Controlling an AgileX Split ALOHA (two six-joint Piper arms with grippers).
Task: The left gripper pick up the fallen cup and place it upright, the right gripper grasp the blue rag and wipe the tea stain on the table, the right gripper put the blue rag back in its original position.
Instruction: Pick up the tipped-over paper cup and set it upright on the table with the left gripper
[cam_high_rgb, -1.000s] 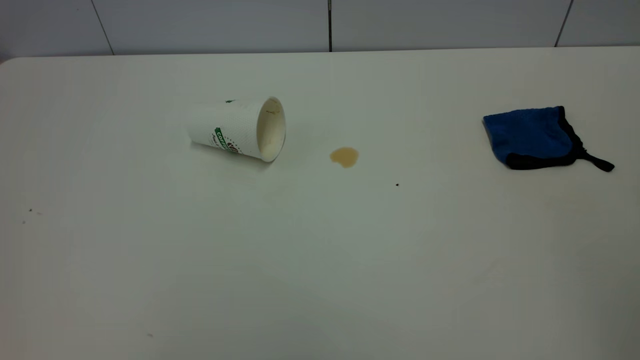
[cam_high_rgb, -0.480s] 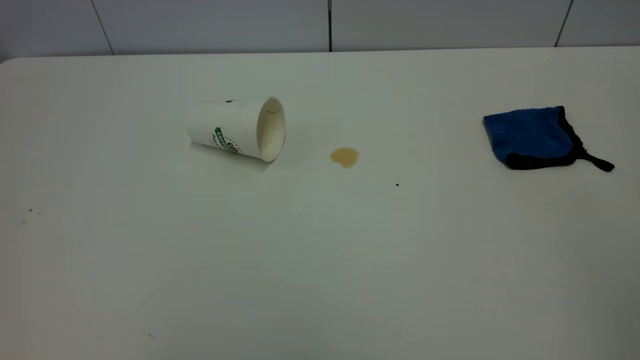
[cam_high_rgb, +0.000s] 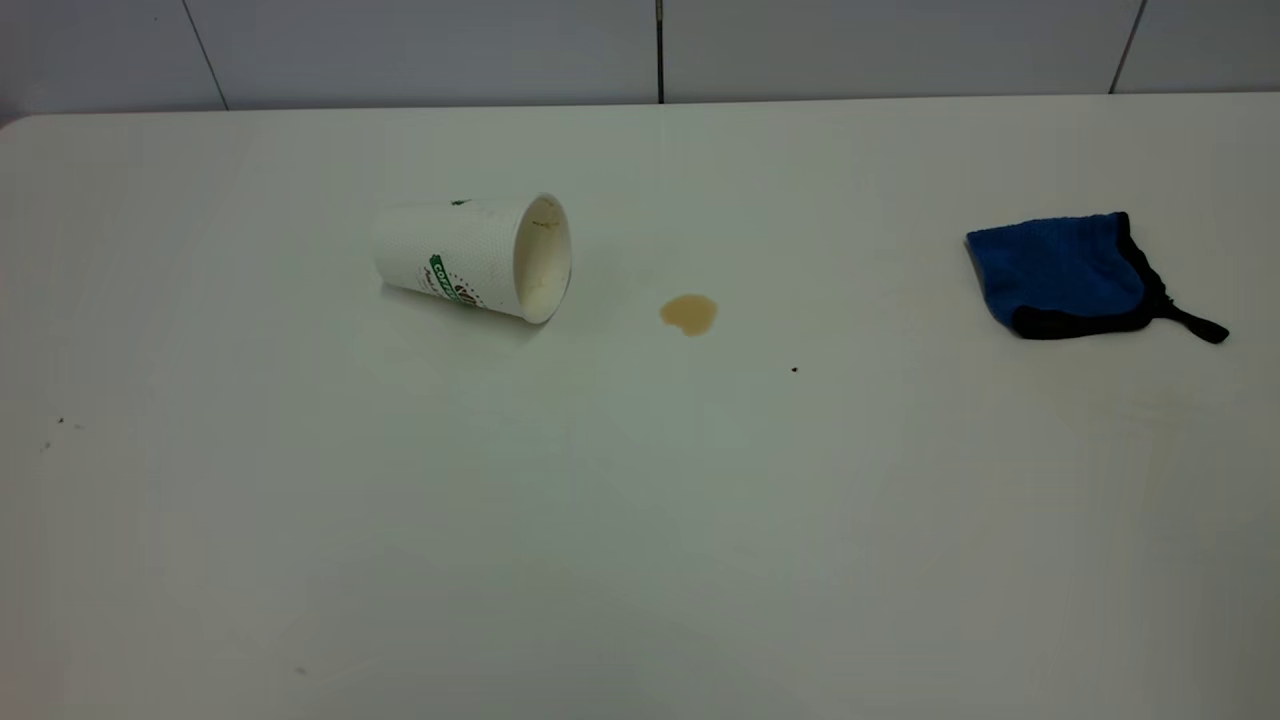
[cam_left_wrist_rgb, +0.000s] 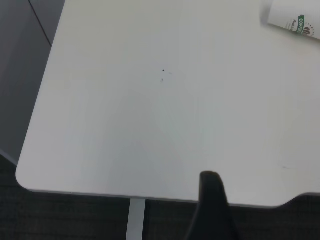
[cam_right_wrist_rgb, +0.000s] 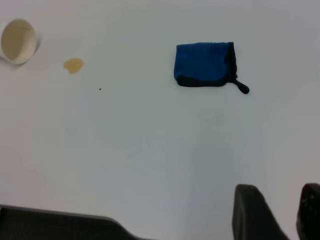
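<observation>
The cup lies on its side on the table, left of centre, with its mouth towards the tea stain. The blue rag lies flat at the far right. Neither gripper shows in the exterior view. In the left wrist view, the left gripper hangs over the table's near edge, far from the cup. In the right wrist view, the right gripper is open and empty, well short of the rag. The stain and the cup lie beyond.
A grey panelled wall runs behind the table's far edge. A tiny dark speck lies right of the stain, and a few more lie near the left edge. The table's rounded near corner shows in the left wrist view.
</observation>
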